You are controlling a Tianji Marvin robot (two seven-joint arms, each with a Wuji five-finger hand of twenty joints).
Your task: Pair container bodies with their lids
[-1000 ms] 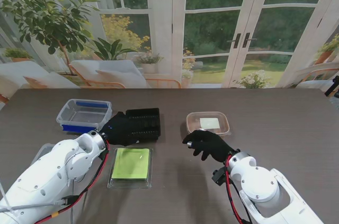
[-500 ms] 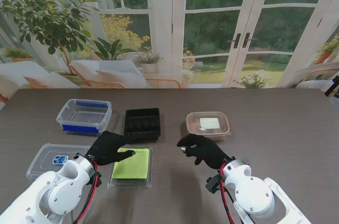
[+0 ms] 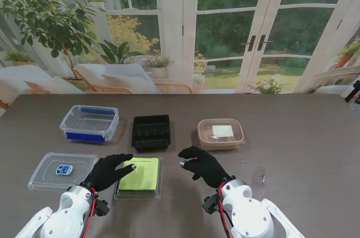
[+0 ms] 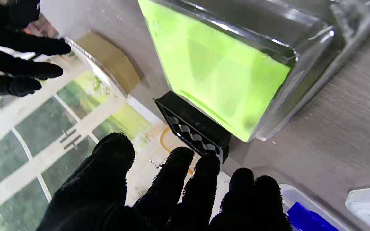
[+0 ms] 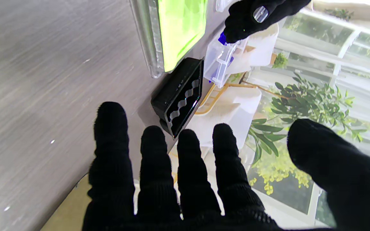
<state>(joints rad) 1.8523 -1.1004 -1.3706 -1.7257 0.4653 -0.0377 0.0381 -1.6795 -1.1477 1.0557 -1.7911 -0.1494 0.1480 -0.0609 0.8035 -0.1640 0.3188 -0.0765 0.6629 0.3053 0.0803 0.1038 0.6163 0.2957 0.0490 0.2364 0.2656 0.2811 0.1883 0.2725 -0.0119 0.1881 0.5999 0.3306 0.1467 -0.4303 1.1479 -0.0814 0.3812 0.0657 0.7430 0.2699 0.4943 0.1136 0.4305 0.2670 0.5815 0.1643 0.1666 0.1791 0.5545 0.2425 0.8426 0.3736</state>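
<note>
Both black-gloved hands, left hand [image 3: 110, 171] and right hand [image 3: 201, 164], hovered with fingers spread and empty beside the clear, glossy green-lined lid [image 3: 139, 177], which lay flat on the wood-grain counter [image 3: 292, 153] near the ribbed black tray [image 3: 151, 131].

My left hand [image 3: 109, 171] sits between two lids [image 3: 61, 170] [image 3: 139, 177]. Farther from me are a box [image 3: 90, 123] and a tray [image 3: 151, 131]. Past my right hand [image 3: 201, 164], farther right, sits a tub [image 3: 220, 134].
</note>
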